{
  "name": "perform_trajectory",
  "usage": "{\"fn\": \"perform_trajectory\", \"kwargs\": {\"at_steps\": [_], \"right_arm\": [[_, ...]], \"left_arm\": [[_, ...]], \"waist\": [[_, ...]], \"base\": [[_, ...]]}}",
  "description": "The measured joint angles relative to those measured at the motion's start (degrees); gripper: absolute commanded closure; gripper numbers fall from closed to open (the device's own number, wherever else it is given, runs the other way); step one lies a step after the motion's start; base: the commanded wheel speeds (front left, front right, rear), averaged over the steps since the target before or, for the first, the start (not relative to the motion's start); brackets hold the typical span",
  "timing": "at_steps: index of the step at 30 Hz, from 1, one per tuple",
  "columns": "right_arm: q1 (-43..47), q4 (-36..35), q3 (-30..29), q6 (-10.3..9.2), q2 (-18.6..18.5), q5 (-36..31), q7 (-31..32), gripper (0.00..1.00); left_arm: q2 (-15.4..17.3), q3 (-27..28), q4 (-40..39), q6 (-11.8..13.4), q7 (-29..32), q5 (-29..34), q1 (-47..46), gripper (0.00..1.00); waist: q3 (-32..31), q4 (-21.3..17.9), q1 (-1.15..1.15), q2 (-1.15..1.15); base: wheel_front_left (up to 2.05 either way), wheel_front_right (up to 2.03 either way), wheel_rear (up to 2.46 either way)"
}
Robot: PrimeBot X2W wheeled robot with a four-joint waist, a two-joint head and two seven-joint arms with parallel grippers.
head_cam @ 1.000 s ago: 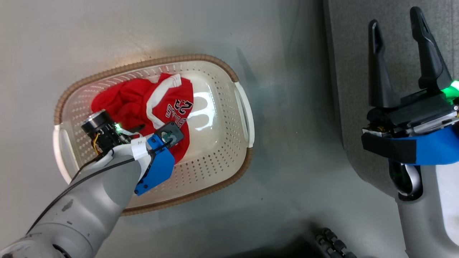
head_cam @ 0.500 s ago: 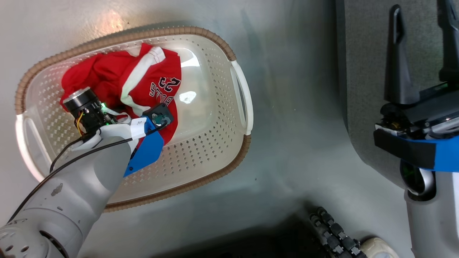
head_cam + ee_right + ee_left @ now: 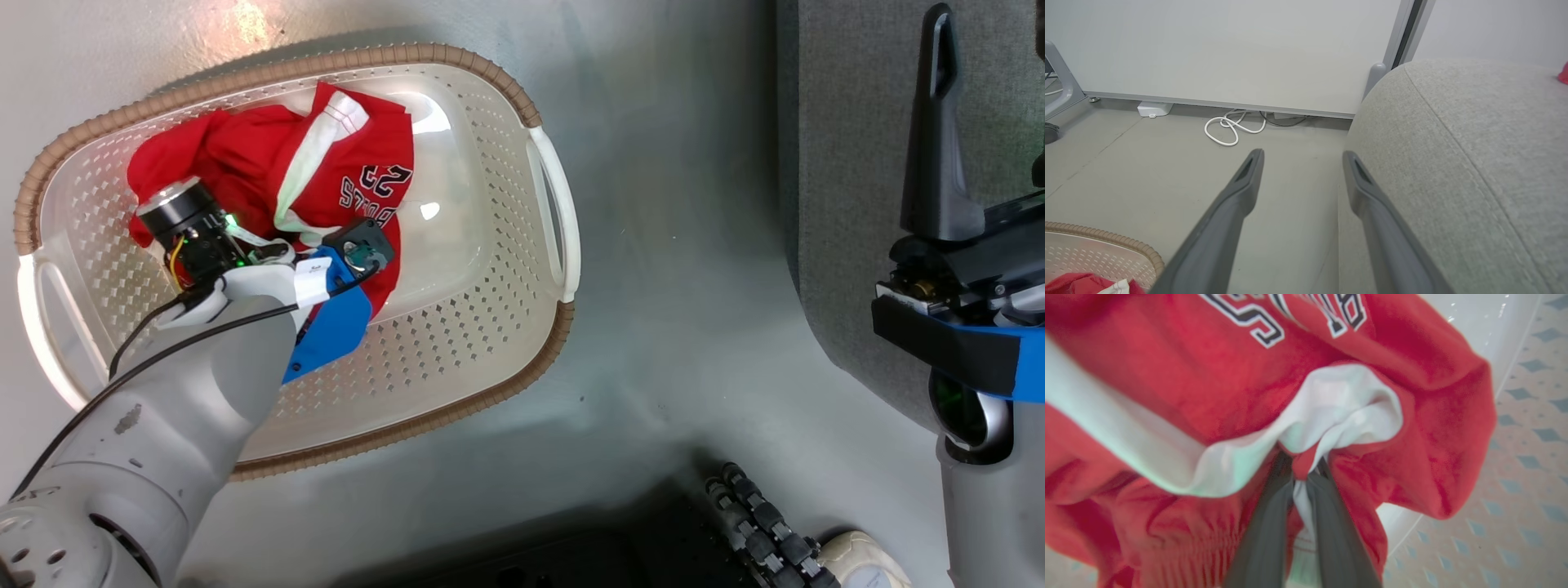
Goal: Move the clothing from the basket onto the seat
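The red clothing point(image 3: 245, 155) with white trim and the number 23 lies bunched in the left half of the cream basket point(image 3: 457, 343) on the floor. My left gripper point(image 3: 1301, 469) reaches down into the basket. Its two dark fingers are shut on a fold of red and white clothing point(image 3: 1208, 396), which puckers at their tips. My right gripper point(image 3: 988, 49) hangs open and empty at the edge of the grey seat point(image 3: 857, 163). In the right wrist view the right gripper point(image 3: 1302, 155) has the seat point(image 3: 1474, 163) on its right and the basket rim point(image 3: 1126, 245) at lower left.
Grey floor point(image 3: 669, 245) separates the basket from the seat. A white cable point(image 3: 1231, 128) and a small white box point(image 3: 1153, 108) lie by the far wall. The robot's dark base point(image 3: 759, 523) is at the bottom. A scrap of red point(image 3: 1564, 73) shows on the seat's far edge.
The left gripper's fingers have come together on the cloth fold. The head camera has shifted, sliding the basket left and up in view. The right gripper stays open.
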Motion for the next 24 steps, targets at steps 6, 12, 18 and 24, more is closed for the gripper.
{"fn": "perform_trajectory", "kwargs": {"at_steps": [6,12,18,24], "right_arm": [[0.0,0.1,-0.2,0.01,-0.1,-0.2,0.0,0.00],[-0.3,0.9,-0.6,0.01,-0.2,-0.2,0.0,0.00],[-0.2,2.3,-1.1,0.01,-0.5,-0.2,0.0,0.00],[1.0,4.6,-1.6,0.00,-0.6,-0.5,0.0,0.00]], "left_arm": [[-1.4,0.0,-0.1,-0.1,-2.2,-0.2,-0.1,1.00],[-2.4,0.0,-0.7,-0.1,-6.4,-1.2,0.0,1.00],[-4.3,0.0,-1.2,-0.1,-11.0,-3.5,0.9,1.00],[-6.4,0.0,-1.0,-0.1,-15.6,-6.9,2.5,1.00]], "waist": [[-0.9,0.7,0.00,0.00],[-3.6,1.7,0.00,0.00],[-7.9,3.1,0.00,0.00],[-13.3,4.6,0.00,0.00]], "base": [[0.00,0.00,0.00],[0.00,0.00,0.00],[0.00,0.00,0.00],[0.00,0.00,0.00]]}}
